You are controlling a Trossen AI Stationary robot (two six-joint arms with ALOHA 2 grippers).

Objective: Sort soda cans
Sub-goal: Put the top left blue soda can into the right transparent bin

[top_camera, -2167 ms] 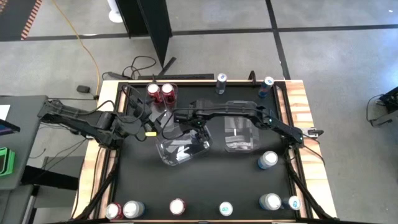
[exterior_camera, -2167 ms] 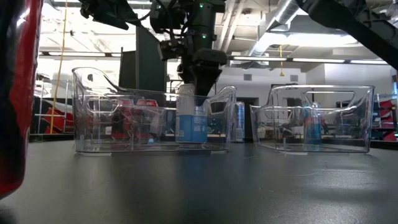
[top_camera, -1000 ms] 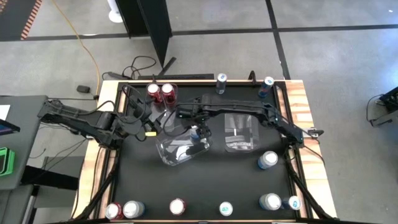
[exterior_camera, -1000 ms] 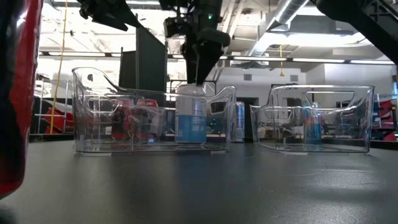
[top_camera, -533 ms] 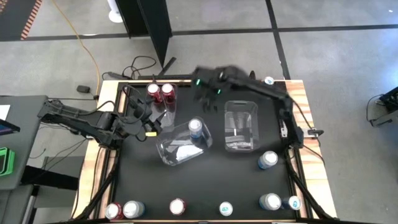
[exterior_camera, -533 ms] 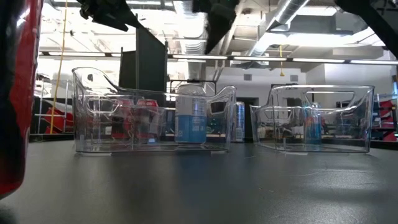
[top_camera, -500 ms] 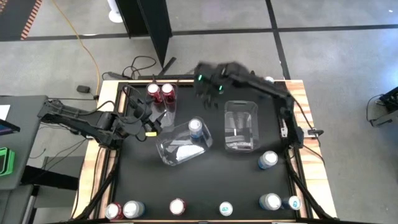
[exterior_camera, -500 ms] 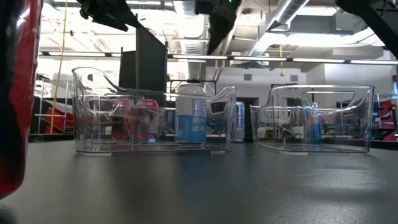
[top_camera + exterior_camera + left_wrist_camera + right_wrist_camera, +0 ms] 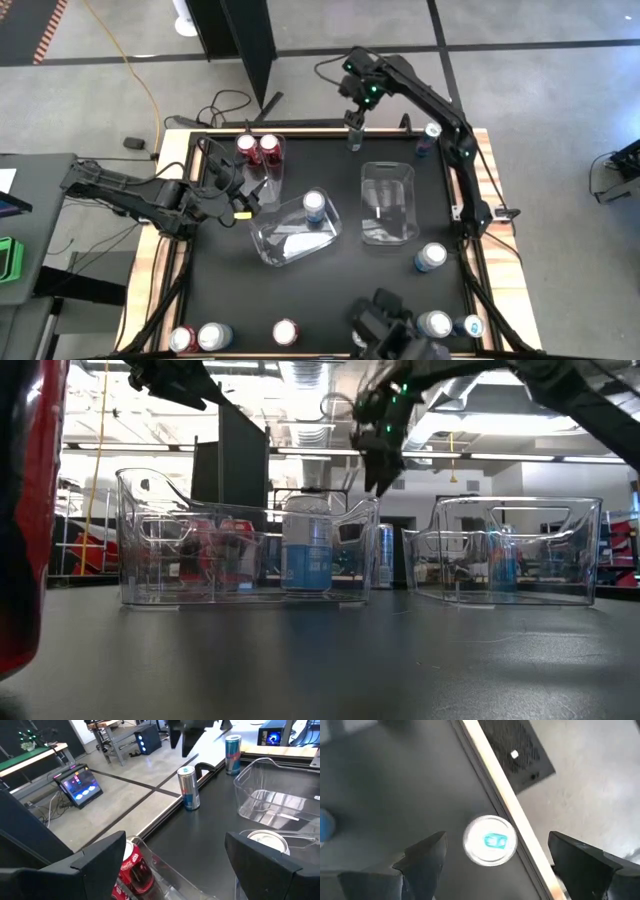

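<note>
Black table w/ wooden edge is carrying three clear bins and cans scattered round its edges. Right arm is reaching long across the far side, elbow bent over the right rail, wrist pointing straight down; right gripper is hovering above a slim blue can standing at the far edge, fingers spread wide w/ nothing between them, the can top sitting centred between them in the wrist view. Left arm is lying low along the left side, forearm stretched toward the middle; left gripper is waiting just beside the tilted bin, fingers wide apart, holding nothing. That tilted bin is holding one silver-white and light blue can upright at its far end. Second bin is sitting to the right, near it but apart. Two red cans are standing touching each other at the far left. Another slim blue can is at the far right corner, one silver-white can near the right rail, more cans in a row along the near edge.
</note>
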